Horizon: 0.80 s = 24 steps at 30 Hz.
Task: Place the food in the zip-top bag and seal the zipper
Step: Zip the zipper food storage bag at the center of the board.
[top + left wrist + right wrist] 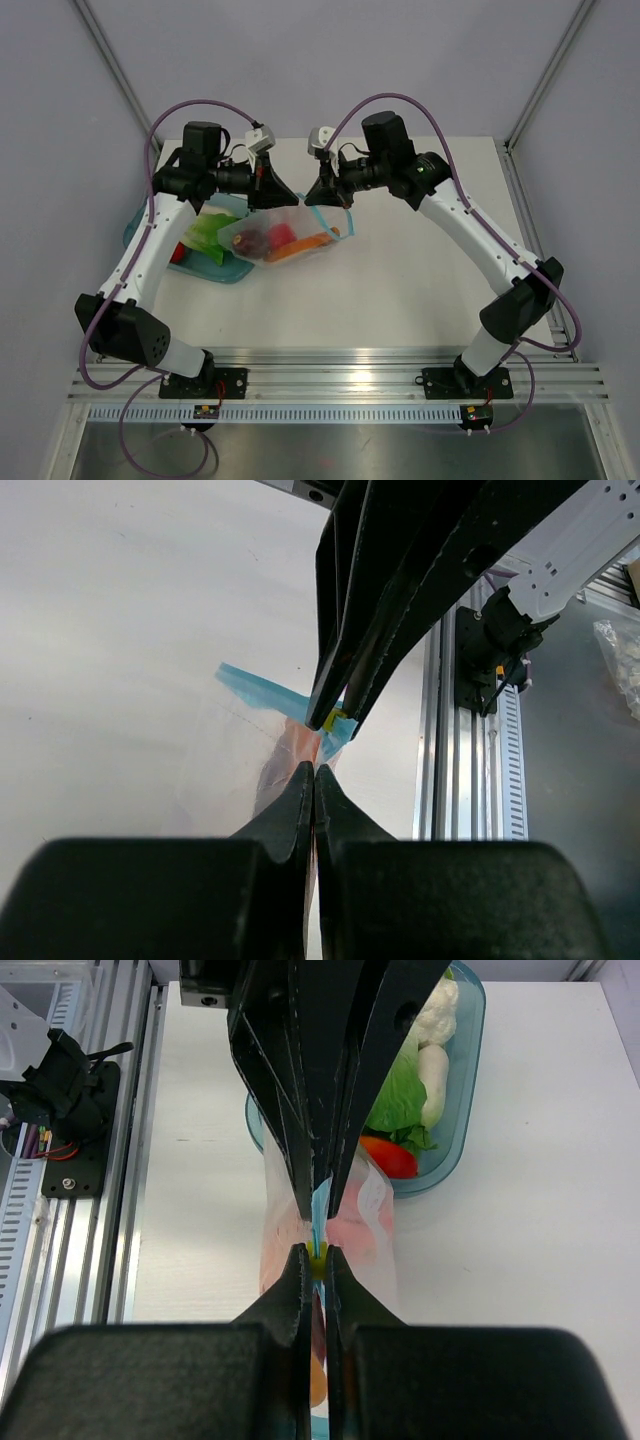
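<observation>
The top camera looks down on the whole surface (420, 270) from high up. Both wrist cameras sit close, facing each other (sharing the zipper (255, 688)).

Seen from above, the left gripper (296, 200) and right gripper (309, 198) cover the stretch of zipper (345, 222) where they meet, and the left arm (150, 235) hides the left part of the teal bowl (215, 268). In the left wrist view, that gripper's fingers block most of the zip-top bag (275, 780), and the food (296, 748) is only an orange-pink blur. In the right wrist view, the lower edge cuts the bag off.
</observation>
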Each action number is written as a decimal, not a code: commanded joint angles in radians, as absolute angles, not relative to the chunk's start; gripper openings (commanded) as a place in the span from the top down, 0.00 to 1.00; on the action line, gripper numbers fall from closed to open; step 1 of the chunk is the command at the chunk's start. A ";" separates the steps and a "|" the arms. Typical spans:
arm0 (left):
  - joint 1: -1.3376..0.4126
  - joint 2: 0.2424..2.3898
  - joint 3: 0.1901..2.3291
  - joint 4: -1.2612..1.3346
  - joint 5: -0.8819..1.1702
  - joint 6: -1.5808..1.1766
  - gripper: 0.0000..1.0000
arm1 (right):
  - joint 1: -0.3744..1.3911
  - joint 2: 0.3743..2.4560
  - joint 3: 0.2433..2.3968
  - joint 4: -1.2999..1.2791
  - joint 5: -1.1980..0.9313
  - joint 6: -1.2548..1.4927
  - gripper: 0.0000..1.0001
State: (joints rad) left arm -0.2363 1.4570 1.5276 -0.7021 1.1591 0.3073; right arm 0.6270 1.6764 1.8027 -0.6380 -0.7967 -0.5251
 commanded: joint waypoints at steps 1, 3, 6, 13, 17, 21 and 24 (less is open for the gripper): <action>-0.193 1.385 1.539 -0.589 1.227 0.284 1.00 | 0.597 1.628 1.769 -0.698 -0.738 -0.514 1.00; -0.189 1.382 1.534 -0.569 1.239 0.270 1.00 | 0.595 1.620 1.752 -0.698 -0.732 -0.514 1.00; -0.187 1.382 1.529 -0.543 1.246 0.239 1.00 | 0.595 1.617 1.740 -0.695 -0.732 -0.505 1.00; -0.181 1.379 1.534 -0.505 1.246 0.207 1.00 | 0.595 1.606 1.709 -0.690 -0.693 -0.500 1.00; -0.166 1.370 1.537 -0.494 1.243 0.195 1.00 | 0.589 1.586 1.669 -0.689 -0.675 -0.500 1.00; -0.149 1.362 1.536 -0.488 1.239 0.190 1.00 | 0.581 1.560 1.622 -0.689 -0.652 -0.495 1.00; -0.141 1.359 1.536 -0.485 1.235 0.186 1.00 | 0.577 1.540 1.586 -0.686 -0.635 -0.488 1.00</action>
